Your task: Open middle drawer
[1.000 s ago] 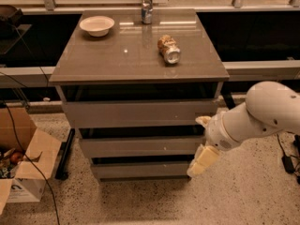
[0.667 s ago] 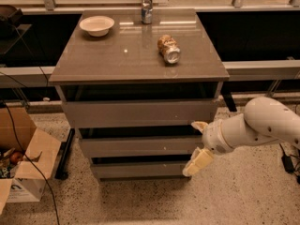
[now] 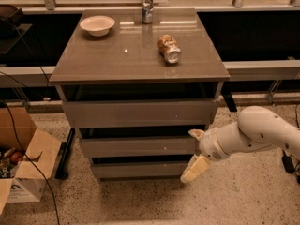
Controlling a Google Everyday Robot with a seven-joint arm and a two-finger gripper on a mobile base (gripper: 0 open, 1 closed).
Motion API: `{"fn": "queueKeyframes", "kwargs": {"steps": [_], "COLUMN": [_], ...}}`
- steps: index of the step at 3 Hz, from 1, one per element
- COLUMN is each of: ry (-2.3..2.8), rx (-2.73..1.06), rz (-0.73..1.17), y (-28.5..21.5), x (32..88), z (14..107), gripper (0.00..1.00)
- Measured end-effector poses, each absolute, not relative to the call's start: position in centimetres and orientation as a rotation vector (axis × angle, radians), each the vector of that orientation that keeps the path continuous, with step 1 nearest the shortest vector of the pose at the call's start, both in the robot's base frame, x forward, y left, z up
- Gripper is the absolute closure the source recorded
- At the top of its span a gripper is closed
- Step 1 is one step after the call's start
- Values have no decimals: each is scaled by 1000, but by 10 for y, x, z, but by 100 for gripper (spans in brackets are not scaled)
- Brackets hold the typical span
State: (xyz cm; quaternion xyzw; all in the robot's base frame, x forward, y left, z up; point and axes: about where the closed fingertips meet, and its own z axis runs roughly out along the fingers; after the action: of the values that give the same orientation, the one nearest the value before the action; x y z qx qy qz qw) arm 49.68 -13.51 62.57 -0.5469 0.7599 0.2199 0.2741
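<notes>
The middle drawer is the grey-brown flat front between the taller top drawer and the bottom drawer of a grey cabinet. It sits closed, roughly flush with the others. My gripper is open at the middle drawer's right end. One pale finger is at the drawer's upper right corner. The other finger hangs lower, in front of the bottom drawer's right end. My white arm reaches in from the right.
On the cabinet top lie a white bowl, an upright can and a tipped can. An open cardboard box stands on the floor at left. A cable runs across it.
My arm and gripper have shifted left and slightly down, closer to the right end of the middle drawer. The drawers have not moved.
</notes>
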Motion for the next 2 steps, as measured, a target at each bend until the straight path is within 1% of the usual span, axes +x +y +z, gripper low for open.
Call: {"fn": "queueKeyframes", "kwargs": {"steps": [2], "ry": [1980], "rx": [-1427], "rz": [600], "y": [-123], "x": [542], "z": [558], "gripper": [0]}}
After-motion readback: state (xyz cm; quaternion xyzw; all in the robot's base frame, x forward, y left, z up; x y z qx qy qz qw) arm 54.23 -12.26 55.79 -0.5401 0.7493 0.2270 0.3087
